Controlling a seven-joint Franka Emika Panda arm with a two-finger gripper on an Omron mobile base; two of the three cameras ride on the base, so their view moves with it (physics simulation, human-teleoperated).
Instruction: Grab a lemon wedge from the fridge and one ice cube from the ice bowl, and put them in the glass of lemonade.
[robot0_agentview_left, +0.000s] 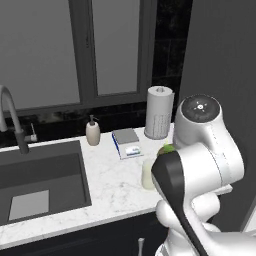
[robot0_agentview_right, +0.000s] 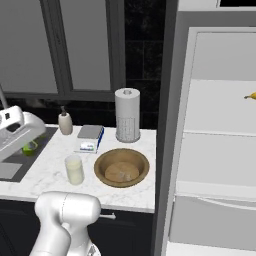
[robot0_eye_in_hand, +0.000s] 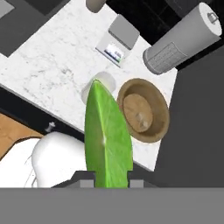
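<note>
White marble surface (robot0_agentview_right: 50, 175) is carrying the glass of lemonade (robot0_agentview_right: 74, 169), sitting just beside the ice bowl (robot0_agentview_right: 121, 167), with a paper-towel roll (robot0_agentview_right: 127, 115) behind them. Above the glass, the pincer (robot0_eye_in_hand: 108, 183) is gripping the lemon wedge (robot0_eye_in_hand: 107, 138), its jaws narrowed on it. To the right, the fridge (robot0_agentview_right: 220, 150) is standing open.

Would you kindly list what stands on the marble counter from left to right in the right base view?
Beige soap dispenser → clear glass of pale lemonade → grey kitchen scale → round brown wooden ice bowl → white paper-towel roll.
</note>
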